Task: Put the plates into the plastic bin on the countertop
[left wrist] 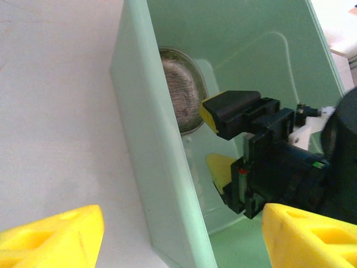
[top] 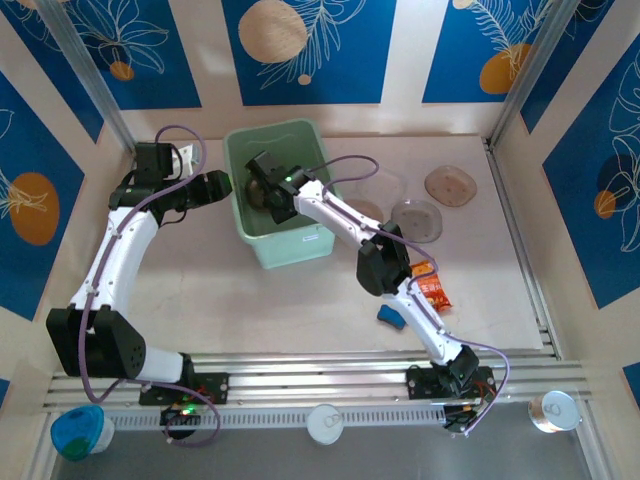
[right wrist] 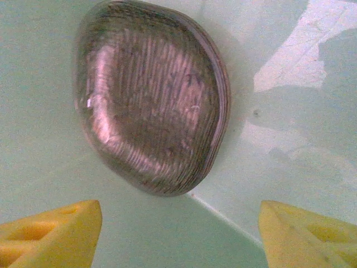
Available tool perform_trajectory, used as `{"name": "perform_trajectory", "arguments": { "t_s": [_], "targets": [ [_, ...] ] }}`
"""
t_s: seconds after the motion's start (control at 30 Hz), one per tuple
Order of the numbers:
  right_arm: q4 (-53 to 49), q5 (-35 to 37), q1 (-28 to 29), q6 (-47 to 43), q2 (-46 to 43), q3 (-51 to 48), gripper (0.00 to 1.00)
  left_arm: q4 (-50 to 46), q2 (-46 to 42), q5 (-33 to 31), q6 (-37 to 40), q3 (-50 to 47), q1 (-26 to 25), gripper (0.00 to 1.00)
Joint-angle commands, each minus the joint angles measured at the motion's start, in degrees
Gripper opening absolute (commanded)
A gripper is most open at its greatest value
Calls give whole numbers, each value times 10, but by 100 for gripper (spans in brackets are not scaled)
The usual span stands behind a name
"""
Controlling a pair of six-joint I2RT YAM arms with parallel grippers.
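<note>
While the right end effector (right wrist: 178, 226) hangs inside the plastic bin (top: 300, 240) with its yellow fingers (right wrist: 53, 231) spread and gripping nothing, a smoky-brown plate (right wrist: 150, 100) stands on edge just ahead of it, leaning against the bin's inner wall. The left end effector (left wrist: 184, 223) is released too, its fingers parted to either side of the bin's left wall – one outside over the counter (top: 200, 300), one on the inner side. From above, the mint-green bin sits toward the back of the counter, with the right arm stretched into it from the near right. Well to the right of the bin, a brown plate (top: 451, 185) and a clear plate (top: 416, 219) lie flat on the counter, close together. An orange-red packet (top: 432, 285) and a small blue object (top: 391, 317) lie beside the right arm.
</note>
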Motion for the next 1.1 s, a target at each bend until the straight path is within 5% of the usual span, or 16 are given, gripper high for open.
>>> {"name": "perform_trajectory", "arguments": {
  "t_s": [0.0, 0.23, 0.67, 1.07],
  "targets": [
    [-17, 59, 14, -69, -79, -3, 82, 10, -14, 22, -12, -9, 8, 75],
    [-4, 120, 24, -189, -207, -113, 87, 13, -38, 31, -25, -27, 7, 75],
    [54, 77, -36, -348, -468, -386, 85, 23, -81, 15, -58, -74, -15, 74],
    [87, -76, -179, -532, -645, -598, 80, 22, -51, -53, -75, -69, -78, 74]
  ]
}}
